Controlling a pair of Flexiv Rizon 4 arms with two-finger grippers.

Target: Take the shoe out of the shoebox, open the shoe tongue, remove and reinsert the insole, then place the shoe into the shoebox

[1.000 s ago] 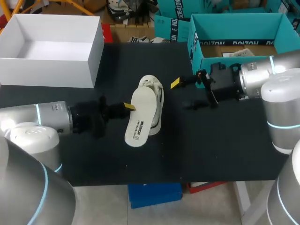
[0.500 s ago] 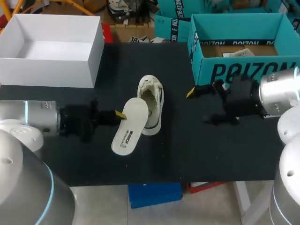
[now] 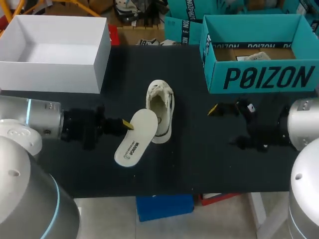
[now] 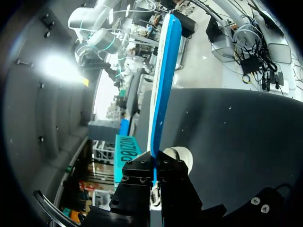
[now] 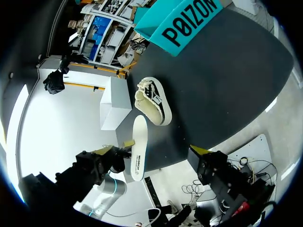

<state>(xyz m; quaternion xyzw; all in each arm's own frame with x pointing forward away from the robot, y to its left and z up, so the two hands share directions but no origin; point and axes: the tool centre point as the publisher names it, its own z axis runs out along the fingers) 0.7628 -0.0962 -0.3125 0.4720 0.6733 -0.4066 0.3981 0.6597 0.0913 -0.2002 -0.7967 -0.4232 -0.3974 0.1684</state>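
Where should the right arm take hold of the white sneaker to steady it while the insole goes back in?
Probably the white low-top sneaker by its dark-striped side wall beside the opening, coming from the right. That flank faces the right gripper with bare table between them. On the opposite side, the white insole, held in the left gripper, overlaps only the side wall.

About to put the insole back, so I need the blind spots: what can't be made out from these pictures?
- Head view: the toe end inside the shoe, covered by its own upper.
- Left wrist view: the insole shows edge-on only, so neither face can be seen. The left tool hides all but a sliver of the shoe.
- Head view: the near floor of the teal box, hidden behind its front wall.
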